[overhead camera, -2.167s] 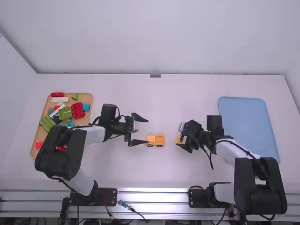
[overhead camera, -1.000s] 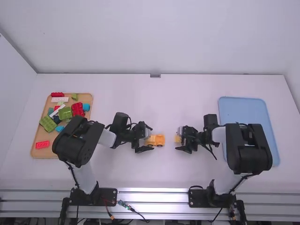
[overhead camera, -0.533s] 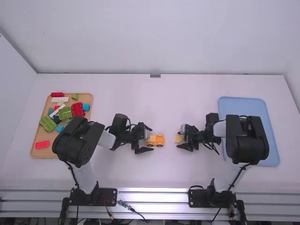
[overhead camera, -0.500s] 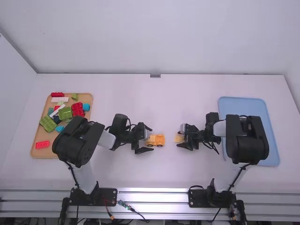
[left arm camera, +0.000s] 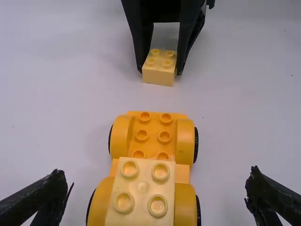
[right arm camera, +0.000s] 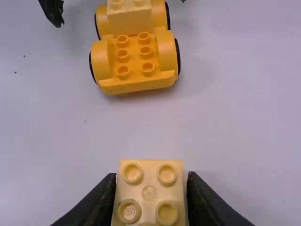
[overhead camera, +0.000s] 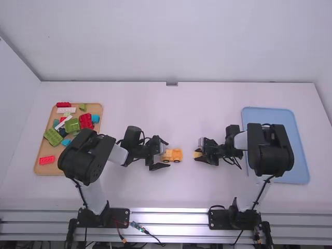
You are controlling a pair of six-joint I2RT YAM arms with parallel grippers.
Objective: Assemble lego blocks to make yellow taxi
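In the high view my left gripper (overhead camera: pixel 167 153) is around the rear of the orange-yellow car base (overhead camera: pixel 177 155) at mid-table. Its fingers stand wide apart on either side of the car in the left wrist view, where the left gripper (left arm camera: pixel 157 187) touches nothing. A pale yellow brick (left arm camera: pixel 142 200) sits on one end of the car; the other end has bare studs. To the car's right, my right gripper (overhead camera: pixel 198 150) is low at the table. The right gripper (right arm camera: pixel 151 182) is shut on a second pale yellow brick (right arm camera: pixel 148 192), studs up, apart from the car.
A wooden tray (overhead camera: pixel 37 167) of red, green, blue and white blocks stands at the left, partly under the left arm. At the right is a blue tray (overhead camera: pixel 275 110), with the right arm over its near part.
The right gripper has come down to the loose pale brick and its fingers have drawn together on it. Earlier the left gripper moved in around the car, then held still.
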